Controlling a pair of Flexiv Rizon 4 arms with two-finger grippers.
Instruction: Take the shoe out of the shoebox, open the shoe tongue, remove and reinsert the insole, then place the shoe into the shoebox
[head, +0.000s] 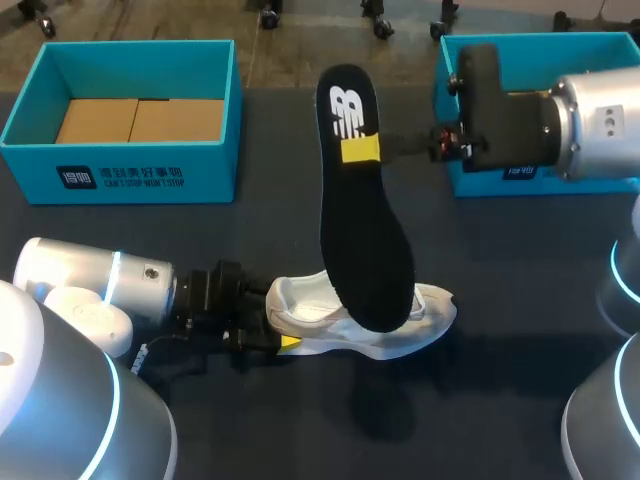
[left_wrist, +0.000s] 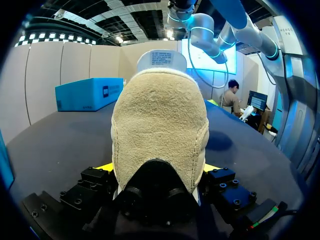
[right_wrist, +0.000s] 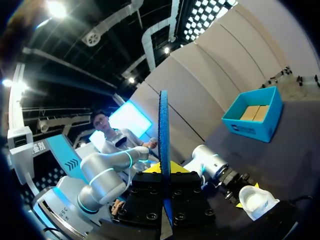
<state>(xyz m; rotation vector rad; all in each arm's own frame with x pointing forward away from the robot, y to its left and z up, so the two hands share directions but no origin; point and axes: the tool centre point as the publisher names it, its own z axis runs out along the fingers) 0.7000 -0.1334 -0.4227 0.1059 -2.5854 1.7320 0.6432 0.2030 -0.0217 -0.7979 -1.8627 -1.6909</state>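
Right claw (head: 362, 150) pinches the flat black foam insole (head: 365, 250); left claw (head: 287, 338) clamps the white sneaker (head: 425, 318). Reinsertion and boxing likely remain.

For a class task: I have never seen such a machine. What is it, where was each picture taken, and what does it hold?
It is a robot with two arms at a dark table. One picture looks down from above and behind it; the other two come from a camera on each wrist. The left arm's fingers are shut on the heel of a white sports shoe. The right arm's fingers grip a long black foam insole on edge. Two open teal boxes stand at the far side.
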